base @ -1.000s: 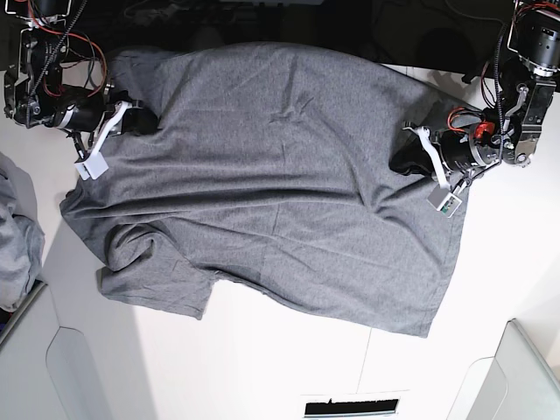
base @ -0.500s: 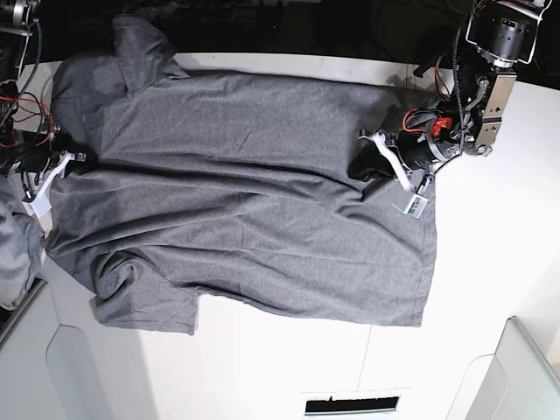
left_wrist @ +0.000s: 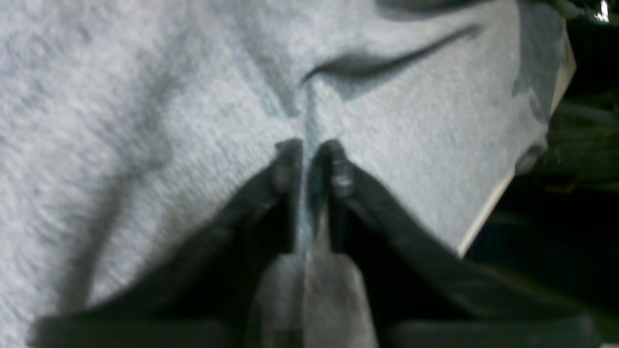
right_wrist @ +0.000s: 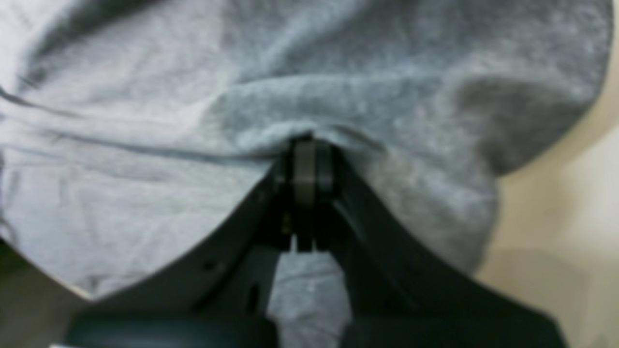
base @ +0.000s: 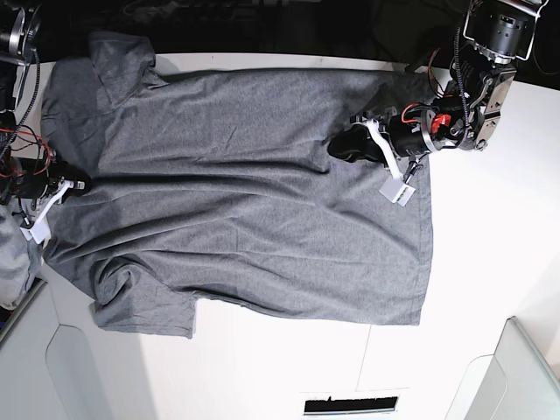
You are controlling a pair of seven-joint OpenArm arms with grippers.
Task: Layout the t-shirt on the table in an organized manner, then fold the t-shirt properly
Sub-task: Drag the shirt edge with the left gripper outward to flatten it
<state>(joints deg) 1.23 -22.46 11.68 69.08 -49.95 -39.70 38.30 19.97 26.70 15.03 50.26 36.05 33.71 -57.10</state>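
The heather-grey t-shirt point(base: 236, 192) lies spread over the white table point(base: 490, 245), one sleeve at the lower left and the other at the top left. My left gripper point(base: 343, 149) rests on the shirt's right part. In the left wrist view that left gripper point(left_wrist: 312, 159) has its jaws slightly parted, with a thin ridge of cloth point(left_wrist: 309, 121) between the fingertips. My right gripper point(base: 77, 184) is at the shirt's left edge. In the right wrist view the right gripper point(right_wrist: 305, 145) is shut on a bunched fold of the t-shirt point(right_wrist: 300, 96).
A paler bunched cloth point(base: 10, 254) lies at the far left edge. Light grey rounded bins stand at the lower left point(base: 35, 359) and lower right point(base: 534, 376). The table's far edge point(base: 289, 59) borders a dark area with cables. A dark slot point(base: 350, 406) is at the front.
The shirt has been drawn leftward and toward the far edge and now lies flatter. The left gripper moved with it and its jaws have parted. The right gripper stays shut on the cloth.
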